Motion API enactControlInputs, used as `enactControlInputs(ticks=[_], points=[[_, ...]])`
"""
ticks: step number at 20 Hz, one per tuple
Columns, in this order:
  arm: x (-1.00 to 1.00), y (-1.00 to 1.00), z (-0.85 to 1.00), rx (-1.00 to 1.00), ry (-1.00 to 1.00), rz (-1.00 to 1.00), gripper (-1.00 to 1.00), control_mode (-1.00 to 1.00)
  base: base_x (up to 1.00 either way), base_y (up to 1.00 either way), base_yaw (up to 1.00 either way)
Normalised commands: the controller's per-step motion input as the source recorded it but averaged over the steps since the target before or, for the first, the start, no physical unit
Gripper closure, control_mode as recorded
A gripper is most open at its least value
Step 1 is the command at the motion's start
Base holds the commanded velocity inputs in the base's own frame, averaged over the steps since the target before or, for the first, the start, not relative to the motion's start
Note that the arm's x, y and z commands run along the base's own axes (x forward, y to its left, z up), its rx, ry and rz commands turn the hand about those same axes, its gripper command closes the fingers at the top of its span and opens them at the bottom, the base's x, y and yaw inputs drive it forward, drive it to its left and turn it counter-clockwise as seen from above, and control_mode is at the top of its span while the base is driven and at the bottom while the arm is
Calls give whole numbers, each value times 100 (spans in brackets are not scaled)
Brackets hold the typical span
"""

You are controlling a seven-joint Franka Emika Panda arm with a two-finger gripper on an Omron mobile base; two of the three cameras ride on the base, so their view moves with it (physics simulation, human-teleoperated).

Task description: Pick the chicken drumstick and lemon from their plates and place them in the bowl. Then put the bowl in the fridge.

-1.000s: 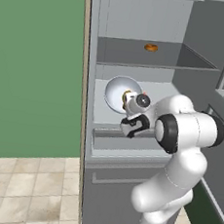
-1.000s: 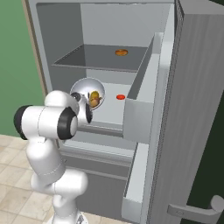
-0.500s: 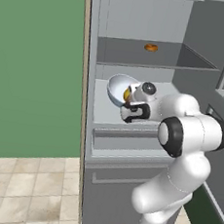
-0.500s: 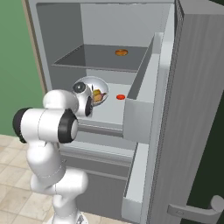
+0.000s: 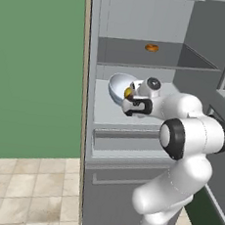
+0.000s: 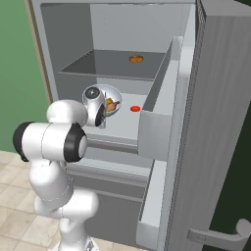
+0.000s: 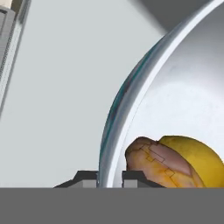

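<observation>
We see the bowl (image 7: 131, 92) above the fridge's (image 5: 133, 121) lower shelf (image 6: 127, 125), drumstick (image 7: 153, 164) and lemon (image 7: 192, 153) inside, touching. Our end effector (image 7: 109, 180) pinches its rim, one finger (image 7: 136, 177) inside. The bowl seems tilted.

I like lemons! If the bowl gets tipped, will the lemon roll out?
Probably it would try to: the lemon looks round and smooth. But it sits deep in the bowl, against the drumstick, which likely blocks it. The tool pinches the rim.
</observation>
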Motion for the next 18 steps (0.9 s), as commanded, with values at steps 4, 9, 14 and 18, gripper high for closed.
enactControlInputs(ticks=[4,9,14,18], points=[[0,0,8,0,4,4,-100,-100,0,0,0],[0,-2,10,-2,1,4,-100,-100,0,0,0],[0,-7,14,-2,0,3,-100,-100,0,0,0],[0,-1,15,-1,0,2,-100,-100,0,0,0]])
